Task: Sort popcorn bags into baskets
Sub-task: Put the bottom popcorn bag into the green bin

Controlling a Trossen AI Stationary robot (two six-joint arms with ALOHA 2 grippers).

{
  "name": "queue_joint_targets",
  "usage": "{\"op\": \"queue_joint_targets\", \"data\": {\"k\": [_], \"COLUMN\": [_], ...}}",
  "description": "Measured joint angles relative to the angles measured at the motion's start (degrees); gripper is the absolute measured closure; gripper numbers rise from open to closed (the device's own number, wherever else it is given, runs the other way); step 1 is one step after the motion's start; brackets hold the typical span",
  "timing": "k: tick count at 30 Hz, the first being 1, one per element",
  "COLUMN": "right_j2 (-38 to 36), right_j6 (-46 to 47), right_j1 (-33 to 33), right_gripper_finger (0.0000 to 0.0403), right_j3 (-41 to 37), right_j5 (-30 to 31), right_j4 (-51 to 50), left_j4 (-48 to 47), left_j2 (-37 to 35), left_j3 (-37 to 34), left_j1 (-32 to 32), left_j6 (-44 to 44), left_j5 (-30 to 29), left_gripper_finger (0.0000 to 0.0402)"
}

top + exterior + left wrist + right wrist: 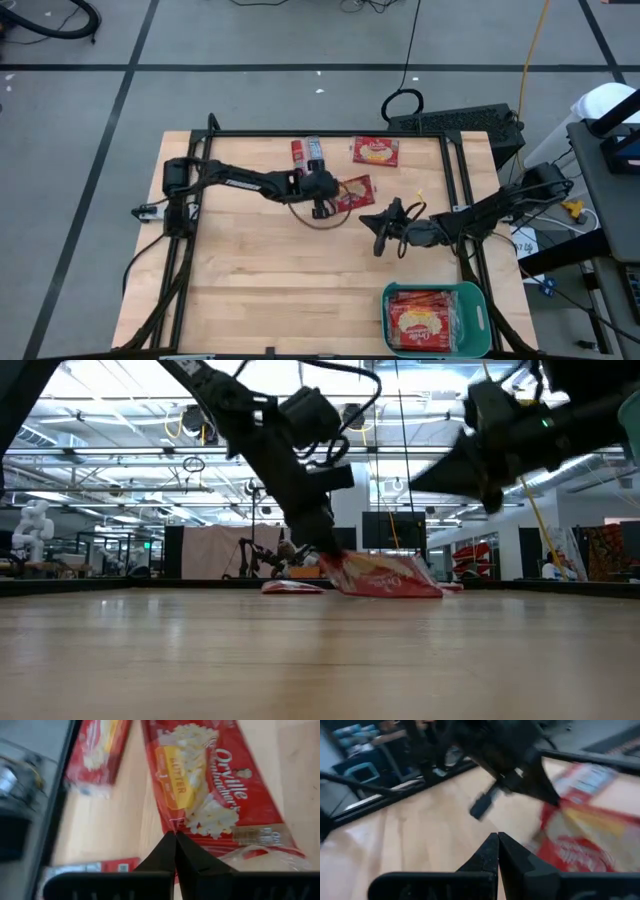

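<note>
One red popcorn bag (354, 192), showing a yellow butter label and popcorn picture, is lying mid-counter (250, 290), its edge lifting where the left gripper (322, 208) fingers are pinching it. Right gripper (378, 240) is hovering nearby, fingers closed and empty.
</note>
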Motion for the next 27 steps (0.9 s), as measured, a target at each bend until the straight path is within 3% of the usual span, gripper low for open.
{"op": "queue_joint_targets", "data": {"k": [5, 11, 14, 21, 27], "right_j2": [-0.5, -0.9, -1.0, -2.3, -2.6], "right_j6": [-7.2, -3.0, -1.2, -3.5, -4.6], "right_j1": [-2.3, -4.0, -4.9, -8.0, -10.3], "right_gripper_finger": [0.0403, 0.04, 0.0386, 0.0316, 0.0244], "right_j3": [8.6, 22.1, 26.7, 28.5, 28.4], "right_j5": [-3.8, -4.5, -6.9, -14.6, -15.9], "right_j4": [-9.8, -45.0, -55.0, -62.1, -64.4], "left_j4": [0.4, 0.3, 0.7, 2.4, 4.1], "left_j2": [-1.5, -1.7, -1.7, -1.7, -1.7], "left_j3": [0.1, 0.1, 0.1, 0.1, 0.1], "left_j1": [-4.6, -9.3, -11.7, -16.6, -19.7], "left_j6": [7.4, 12.1, 14.8, 19.8, 22.3], "left_j5": [-7.2, -14.2, -17.8, -23.0, -25.0], "left_gripper_finger": [0.04, 0.04, 0.0401, 0.0401, 0.0401]}}
